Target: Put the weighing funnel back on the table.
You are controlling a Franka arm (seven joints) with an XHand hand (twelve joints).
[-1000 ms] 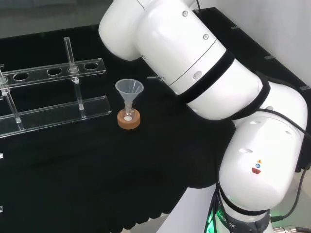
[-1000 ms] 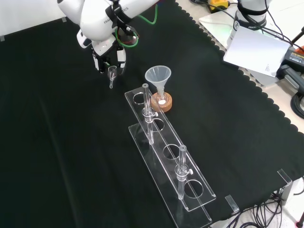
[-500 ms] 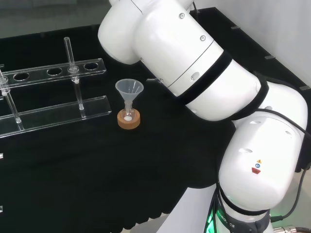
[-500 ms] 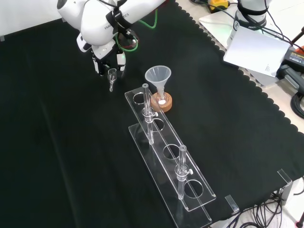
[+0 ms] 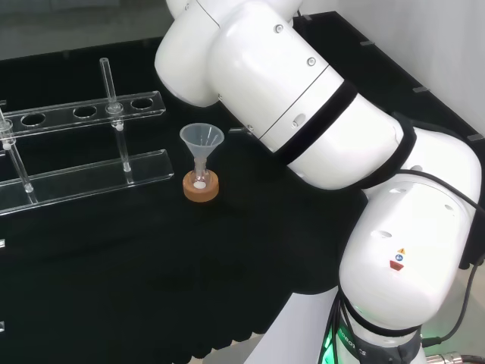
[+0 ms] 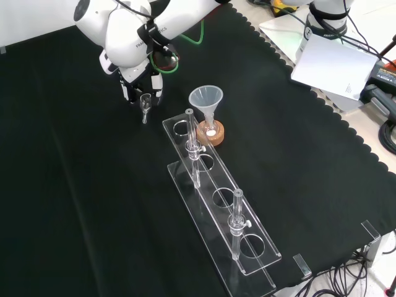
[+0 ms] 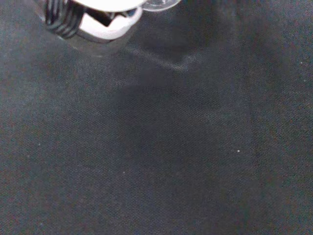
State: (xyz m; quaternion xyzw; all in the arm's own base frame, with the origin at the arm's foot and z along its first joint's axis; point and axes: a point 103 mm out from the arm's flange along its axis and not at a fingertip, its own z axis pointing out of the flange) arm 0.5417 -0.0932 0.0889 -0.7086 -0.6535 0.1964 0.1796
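In the front view the hand hangs low over the black cloth, to the left of the funnel. Its fingers are curled round the weighing funnel, a small clear piece whose short stem points down close to the cloth. The wrist view has a black and white part of the hand, a clear glass edge beside it, and the cloth near beneath. In the head view the arm's white links cover the hand.
The funnel stands in a small flask on a cork ring. A long clear rack with upright glass tubes lies just in front of it in the front view and to the left in the head view, the rack.
In the front view the hand with the weighing funnel has sunk slightly toward the cloth. The funnel, cork ring and rack have not moved.
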